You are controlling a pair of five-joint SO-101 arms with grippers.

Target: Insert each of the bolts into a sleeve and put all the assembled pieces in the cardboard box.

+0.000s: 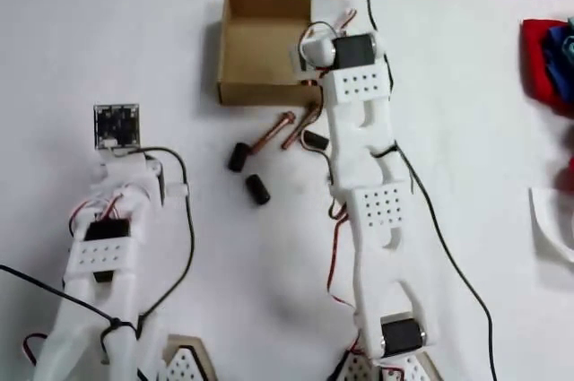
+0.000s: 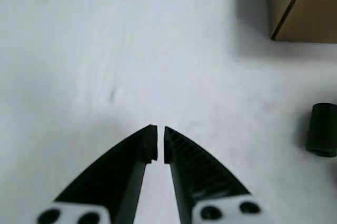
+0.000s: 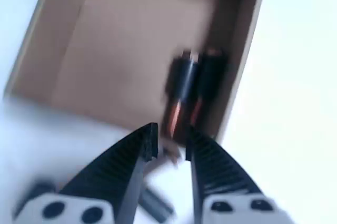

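Right pincer (image 3: pixel 172 133), sleeved bolts (image 3: pixel 192 84) parallel in box (image 3: pixel 240 66)

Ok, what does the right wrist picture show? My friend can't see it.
Two assembled pieces, copper bolts in black sleeves, lie inside the cardboard box beside one wall. The right gripper hangs over the box's edge, slightly open.

White printed left arm (image 1: pixel 103 255) lower left, right arm (image 1: pixel 368 157) centre right, perforated plates (image 1: pixel 359 85), black servos (image 1: pixel 354 51), red and black cables (image 1: pixel 189 220), black ridged fingers (image 2: pixel 192 168) on white screw-holed bases
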